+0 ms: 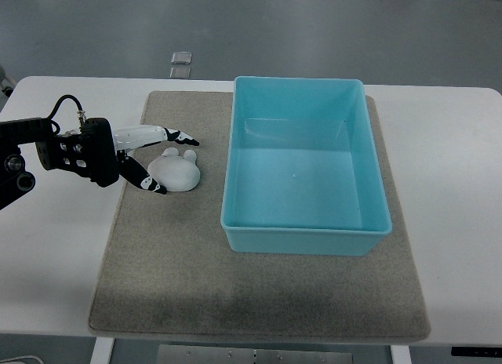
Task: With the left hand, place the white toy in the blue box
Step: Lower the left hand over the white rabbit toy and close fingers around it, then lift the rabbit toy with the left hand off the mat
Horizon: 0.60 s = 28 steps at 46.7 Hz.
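The white toy [177,170], a small rounded figure with two ears, lies on the grey mat [196,270] just left of the blue box [305,237]. My left hand [167,159] reaches in from the left edge, its white fingers [153,133] spread on either side of the toy: upper ones above it, a lower one at its left flank. They are open and have not closed on it. The blue box is an empty rectangular tub on the mat's right part. My right arm is out of sight.
The mat lies on a white table [455,207]. Two small square floor fittings [180,63] show beyond the table's far edge. Bare mat stretches in front of the toy and box.
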### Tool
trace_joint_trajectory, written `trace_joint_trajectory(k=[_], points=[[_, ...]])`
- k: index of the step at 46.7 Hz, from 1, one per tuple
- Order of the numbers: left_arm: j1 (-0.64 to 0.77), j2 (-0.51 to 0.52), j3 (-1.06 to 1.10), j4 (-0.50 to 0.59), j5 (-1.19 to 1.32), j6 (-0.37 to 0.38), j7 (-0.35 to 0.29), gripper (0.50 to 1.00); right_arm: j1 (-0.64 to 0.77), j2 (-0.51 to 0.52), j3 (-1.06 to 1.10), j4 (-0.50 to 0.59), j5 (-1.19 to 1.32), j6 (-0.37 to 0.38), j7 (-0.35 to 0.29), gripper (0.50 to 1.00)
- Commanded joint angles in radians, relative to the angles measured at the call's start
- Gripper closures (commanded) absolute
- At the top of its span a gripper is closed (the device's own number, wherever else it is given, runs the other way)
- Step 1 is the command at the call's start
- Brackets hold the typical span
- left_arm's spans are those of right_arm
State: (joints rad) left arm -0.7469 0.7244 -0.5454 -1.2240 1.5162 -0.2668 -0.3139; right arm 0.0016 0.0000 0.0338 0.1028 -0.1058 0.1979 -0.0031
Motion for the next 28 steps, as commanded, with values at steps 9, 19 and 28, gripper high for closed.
trace_joint_trajectory(k=[9,19,28], points=[[0.0,-0.008,0.001,0.003,0.027,0.0,0.003,0.641,0.0,0.0,0.0,0.0,0.0,0.0,0.0,0.564],[-0.002,-0.022,0.012,0.003,0.029,0.0,0.004,0.647,0.0,0.0,0.0,0.0,0.0,0.0,0.0,0.564],[-0.005,-0.02,0.013,0.005,0.03,0.0,0.004,0.649,0.0,0.0,0.0,0.0,0.0,0.0,0.0,0.564]])
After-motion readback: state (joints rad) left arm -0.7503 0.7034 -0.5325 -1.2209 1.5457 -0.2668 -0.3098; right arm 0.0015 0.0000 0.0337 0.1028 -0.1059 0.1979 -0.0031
